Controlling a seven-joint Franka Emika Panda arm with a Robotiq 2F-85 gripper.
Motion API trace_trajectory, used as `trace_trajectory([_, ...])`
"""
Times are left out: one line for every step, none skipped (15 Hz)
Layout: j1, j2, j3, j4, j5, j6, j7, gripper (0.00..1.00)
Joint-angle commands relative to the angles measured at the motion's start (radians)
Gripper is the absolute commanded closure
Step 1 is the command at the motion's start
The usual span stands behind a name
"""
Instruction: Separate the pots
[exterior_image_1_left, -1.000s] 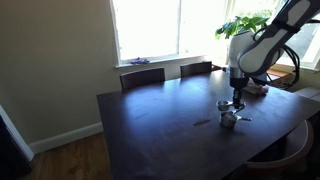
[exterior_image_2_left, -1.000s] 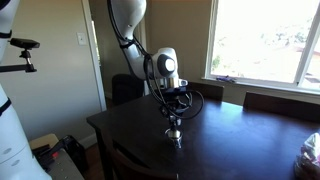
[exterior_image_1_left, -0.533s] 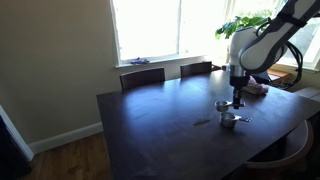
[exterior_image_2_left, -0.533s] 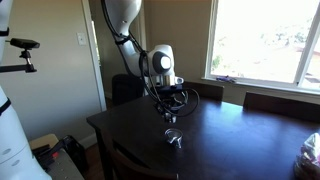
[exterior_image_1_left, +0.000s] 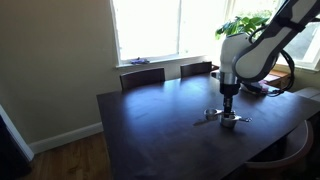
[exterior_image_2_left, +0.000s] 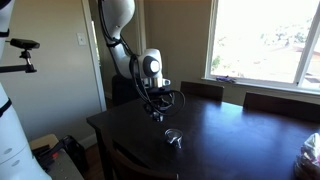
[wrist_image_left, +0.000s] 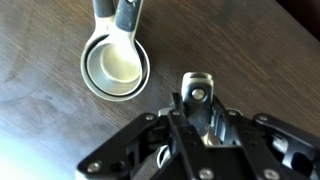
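Observation:
Two nested small shiny silver pots and a third one stand apart. The two nested pots rest on the dark wooden table (exterior_image_1_left: 150, 125), their handles pointing toward the top of the wrist view; they also show in both exterior views (exterior_image_1_left: 232, 122) (exterior_image_2_left: 173, 138). My gripper (wrist_image_left: 195, 115) is shut on the thin handle (wrist_image_left: 200, 91) of the other pot (exterior_image_1_left: 213, 114). That pot's bowl is mostly hidden under the fingers in the wrist view. In both exterior views the gripper (exterior_image_1_left: 227, 100) (exterior_image_2_left: 155, 112) hangs low over the table, to the left of the resting pots in the second one.
Two chairs (exterior_image_1_left: 142, 76) stand at the table's window side. A flat pinkish stack (exterior_image_1_left: 256, 88) lies behind the arm, beneath a leafy plant (exterior_image_1_left: 240, 25). A clear bag (exterior_image_2_left: 311, 150) sits at the table's edge.
The arm has carried the held pot sideways, away from the pots on the table. The gap between the held pot and the other two has grown. The grip has not changed.

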Motion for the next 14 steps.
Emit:
trace_trajectory([0.022,0.040,0.007,-0.022,0.005,0.103,0.002,0.88])
trace_trajectory([0.027,0.059,0.007,-0.019,0.003,0.131,0.008,0.88])
trace_trajectory([0.040,0.089,-0.006,-0.012,-0.009,0.168,0.027,0.87])
trace_trajectory([0.045,0.110,-0.009,-0.007,-0.010,0.194,0.032,0.87])
trace_trajectory([0.051,0.134,-0.015,0.000,-0.011,0.214,0.037,0.87])
trace_trajectory([0.055,0.150,-0.018,0.003,-0.011,0.232,0.038,0.87])
trace_trajectory([0.061,0.163,-0.027,0.000,-0.016,0.252,0.042,0.87])
trace_trajectory([0.061,0.175,-0.029,0.000,-0.018,0.267,0.039,0.87])
trace_trajectory([0.062,0.176,-0.039,-0.013,-0.026,0.292,0.035,0.87])
trace_trajectory([0.061,0.178,-0.043,-0.020,-0.032,0.308,0.028,0.88])
trace_trajectory([0.064,0.170,-0.058,-0.039,-0.048,0.342,0.021,0.89])
trace_trajectory([0.066,0.162,-0.069,-0.053,-0.058,0.362,0.019,0.88])
trace_trajectory([0.077,0.151,-0.091,-0.067,-0.071,0.390,0.028,0.46])
trace_trajectory([0.079,0.139,-0.102,-0.077,-0.080,0.389,0.022,0.45])
